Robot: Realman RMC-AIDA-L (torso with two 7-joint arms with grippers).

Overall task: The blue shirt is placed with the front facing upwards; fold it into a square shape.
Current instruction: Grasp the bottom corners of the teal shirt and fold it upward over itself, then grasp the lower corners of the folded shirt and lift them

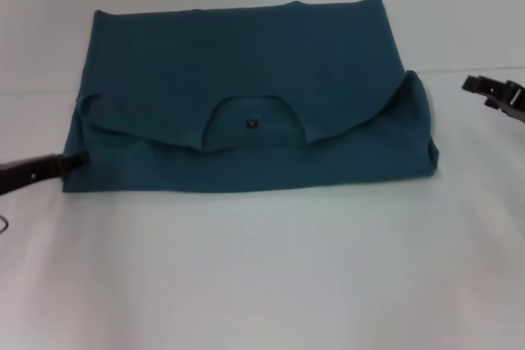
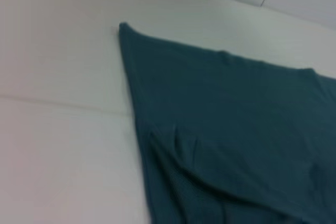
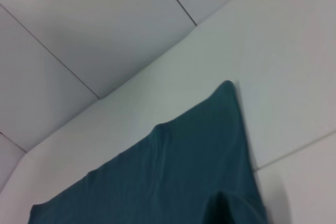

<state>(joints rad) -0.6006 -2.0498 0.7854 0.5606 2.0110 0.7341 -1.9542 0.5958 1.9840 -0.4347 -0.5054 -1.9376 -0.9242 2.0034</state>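
The blue shirt (image 1: 246,96) lies folded into a wide rectangle on the white table, plain back upward, with the round collar and its small black tag (image 1: 251,124) showing near the front fold. My left gripper (image 1: 75,159) sits at the shirt's front left corner, just above its edge. My right gripper (image 1: 484,88) hovers off the shirt's right side, apart from the cloth. The left wrist view shows the shirt (image 2: 231,135) with creases at one corner. The right wrist view shows the shirt (image 3: 178,177) and a raised fold.
The white table (image 1: 262,276) spreads in front of the shirt. A seam line (image 1: 467,69) crosses the table behind the right gripper. Grey wall panels (image 3: 79,24) rise beyond the table's far edge.
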